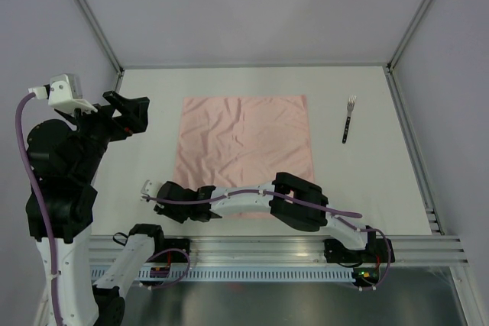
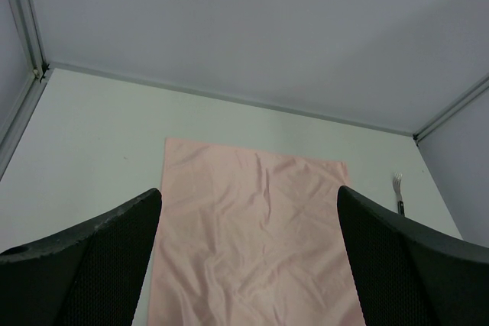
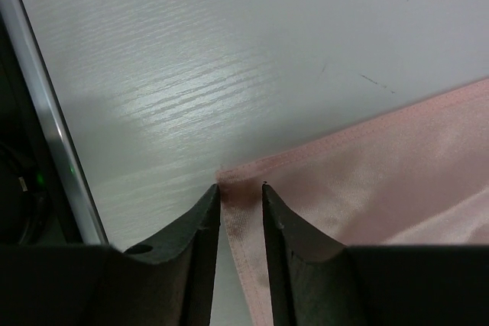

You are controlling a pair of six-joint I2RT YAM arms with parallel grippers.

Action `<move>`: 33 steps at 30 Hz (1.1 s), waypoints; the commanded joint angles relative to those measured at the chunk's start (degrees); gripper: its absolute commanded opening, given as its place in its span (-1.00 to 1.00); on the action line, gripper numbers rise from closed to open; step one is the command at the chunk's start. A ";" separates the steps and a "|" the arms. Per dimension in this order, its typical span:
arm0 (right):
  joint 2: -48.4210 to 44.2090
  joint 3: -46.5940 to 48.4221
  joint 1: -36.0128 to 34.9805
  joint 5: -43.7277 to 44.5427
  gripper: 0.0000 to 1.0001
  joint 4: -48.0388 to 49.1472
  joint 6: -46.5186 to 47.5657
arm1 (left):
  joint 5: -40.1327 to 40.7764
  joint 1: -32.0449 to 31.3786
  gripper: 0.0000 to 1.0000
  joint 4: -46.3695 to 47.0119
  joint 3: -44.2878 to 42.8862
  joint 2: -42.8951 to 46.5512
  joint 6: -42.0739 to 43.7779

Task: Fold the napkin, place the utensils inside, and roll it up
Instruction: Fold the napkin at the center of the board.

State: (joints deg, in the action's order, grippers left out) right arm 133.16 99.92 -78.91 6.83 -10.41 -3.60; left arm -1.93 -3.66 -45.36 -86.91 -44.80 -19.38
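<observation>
The pale pink napkin lies spread flat in the middle of the table, softly wrinkled. One of the utensils, a fork with a dark handle, lies to its right, apart from the cloth. My right gripper reaches low across to the napkin's near-left corner. In the right wrist view its jaws stand narrowly apart astride that corner of the napkin, which lies flat between them. My left gripper hangs wide open above the table left of the cloth. Its wrist view looks out across the napkin and fork.
Grey walls and aluminium posts enclose the white table on three sides. A metal rail runs along the near edge by the arm bases and shows beside the right gripper as a rail. Purple cables run along both arms.
</observation>
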 commanded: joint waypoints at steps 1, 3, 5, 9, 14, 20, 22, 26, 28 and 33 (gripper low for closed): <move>1.49 0.54 -0.19 2.75 -0.34 -0.92 0.61 | -1.14 0.06 0.99 -1.48 0.17 0.59 1.45; 1.31 0.37 -0.19 2.75 -0.43 -1.10 0.78 | -1.14 0.06 0.99 -1.39 0.17 0.50 1.45; 1.13 0.54 -0.19 2.75 -0.54 -1.27 0.96 | -1.14 0.06 0.99 -1.31 0.25 0.50 1.53; 0.70 0.98 -0.10 3.01 -0.72 -1.80 1.22 | -1.32 0.06 0.99 -0.95 0.69 0.41 1.53; -1.23 1.94 -0.10 3.01 -0.84 -2.76 1.57 | -1.58 0.06 0.99 -0.08 1.57 0.59 1.53; -3.34 4.14 0.08 1.70 -0.89 -4.70 1.14 | -1.76 0.06 0.99 0.80 2.01 0.32 1.89; -3.70 5.19 0.08 1.52 -0.89 -5.31 0.96 | -2.02 0.06 0.99 1.24 1.92 -0.03 1.97; -3.44 7.57 0.43 1.26 -0.91 -6.46 0.61 | -2.55 0.06 0.99 1.68 1.84 -0.73 2.32; -3.26 8.71 0.78 0.82 -0.92 -6.98 0.17 | -2.37 0.06 0.99 1.68 1.84 -0.82 2.59; -3.35 10.29 1.48 0.20 -0.94 -7.95 -0.10 | -1.93 0.06 0.99 1.86 2.27 -0.47 2.94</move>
State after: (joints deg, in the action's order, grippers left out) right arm 132.99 107.50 -78.04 7.18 -15.46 -3.03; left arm -2.07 -3.66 -44.82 -84.93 -45.15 -18.48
